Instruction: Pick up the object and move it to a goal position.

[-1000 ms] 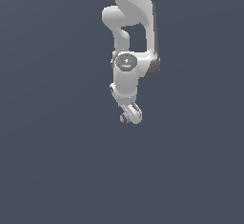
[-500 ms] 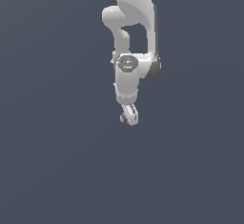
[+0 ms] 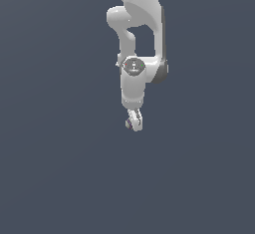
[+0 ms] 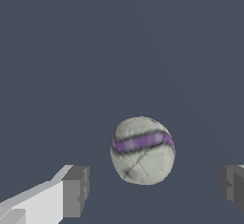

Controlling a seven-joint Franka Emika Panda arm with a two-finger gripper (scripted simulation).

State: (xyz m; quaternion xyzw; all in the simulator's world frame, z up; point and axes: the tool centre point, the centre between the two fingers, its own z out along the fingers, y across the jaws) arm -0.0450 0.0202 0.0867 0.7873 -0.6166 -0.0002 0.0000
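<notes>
Off-white and panelled like a small baseball, one ball (image 4: 142, 150) sits in the wrist view with a single purple curved band across its upper half and a darker smudge low on one side. It lies between the two dark grey finger pads (image 4: 76, 190) of the gripper (image 4: 155, 187), with clear slate-grey gaps on both sides, so the jaws stand open and touch nothing. One pad is whole in the wrist view, with a pale finger behind it running out of the picture; the other pad is cut off at the edge, much of it still showing.

In the exterior view the same ball (image 3: 129, 124) is almost lost: only a tiny pale speck with a hint of purple shows at the tip of the gripper (image 3: 134, 123), toward the exterior view's left of the fingers. The fingers themselves are too small there to tell apart. One white Panda arm (image 3: 137, 39) hangs from the top of the exterior view, its upper links cut off by the edge. The surface (image 3: 60, 178) is uniform dark slate grey, with no edge visible, and whether the ball rests on it cannot be told.
</notes>
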